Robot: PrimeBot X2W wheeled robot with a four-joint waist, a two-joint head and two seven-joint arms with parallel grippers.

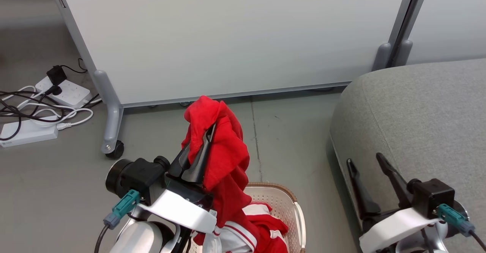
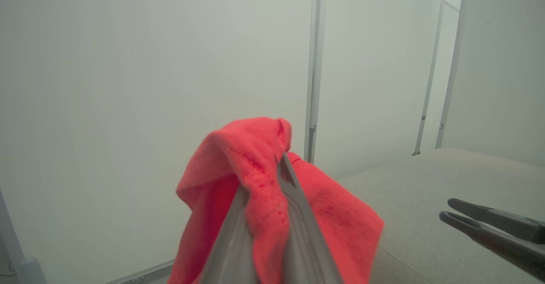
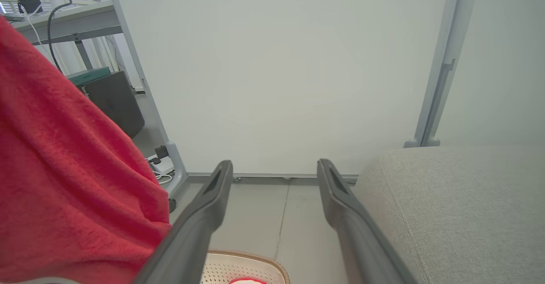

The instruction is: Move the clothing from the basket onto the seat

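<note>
My left gripper (image 1: 211,128) is shut on a red garment (image 1: 224,150), held up above the basket (image 1: 283,201); the cloth drapes over the fingers and hangs down into the basket. More red clothing with white stripes (image 1: 246,234) lies inside it. In the left wrist view the red garment (image 2: 255,160) wraps both fingers of the left gripper (image 2: 282,159). My right gripper (image 1: 364,160) stands open with nothing between its fingers, over the left edge of the grey seat (image 1: 417,112). In the right wrist view the right gripper (image 3: 274,164) is open, the seat (image 3: 460,199) to its right, red garment (image 3: 64,169) left.
A white partition panel (image 1: 228,36) on castor feet (image 1: 114,150) stands behind the basket. Power strips and tangled cables (image 1: 45,105) lie on the floor at the left. Bare grey floor (image 1: 296,139) separates the basket from the seat.
</note>
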